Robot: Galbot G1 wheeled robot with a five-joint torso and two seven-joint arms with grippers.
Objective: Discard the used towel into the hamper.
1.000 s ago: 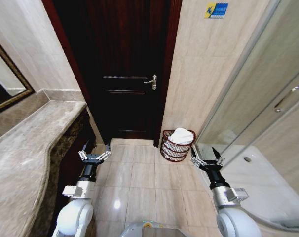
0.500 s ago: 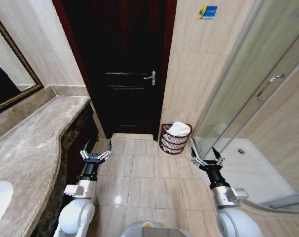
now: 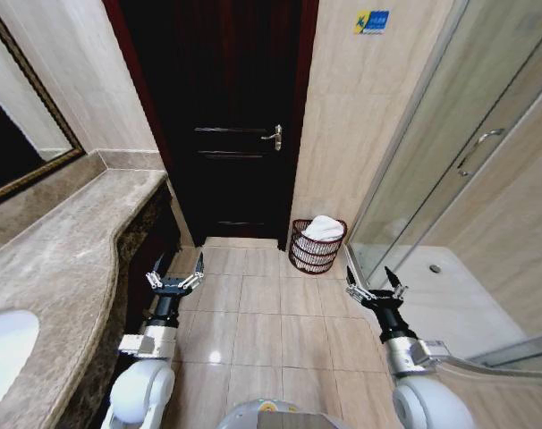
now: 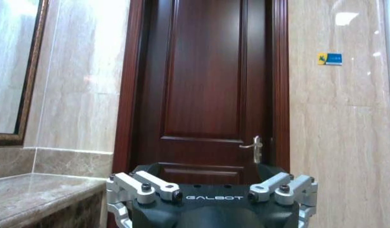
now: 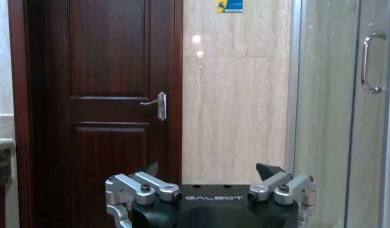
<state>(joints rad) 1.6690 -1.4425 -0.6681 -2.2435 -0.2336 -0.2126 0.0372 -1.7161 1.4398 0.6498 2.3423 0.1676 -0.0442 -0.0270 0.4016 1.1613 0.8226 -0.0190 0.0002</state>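
Bathroom seen from the head camera. The hamper [image 3: 317,247] stands on the tiled floor [image 3: 262,313] in the corner between the dark door [image 3: 226,116] and the glass shower screen [image 3: 450,170], close against the beige wall. A white towel [image 3: 325,228] lies bunched inside it, its top rising a little above the rim. A marble counter [image 3: 65,259] runs along the robot's left, with a mirror [image 3: 21,134] above it and the edge of a white basin [image 3: 3,344] at the lower corner.

Left gripper [image 3: 173,279]: held at about counter height beside the counter front, fingers spread apart, nothing between them. Right gripper [image 3: 376,284]: held at about door-handle height near the shower screen, fingers likewise spread and empty. Both are well apart from the hamper, which sits farther off between them and nearer the right one. In the wrist views each gripper points toward the door wall; the door handle [image 5: 159,104] and a small blue sign [image 5: 229,5] are visible beyond the right gripper.

Task status, as judged from this arrangement: the towel rests in the hamper and neither gripper carries anything, so the discard appears complete. No further towel is seen on the counter or floor, and nothing evident is left to do.
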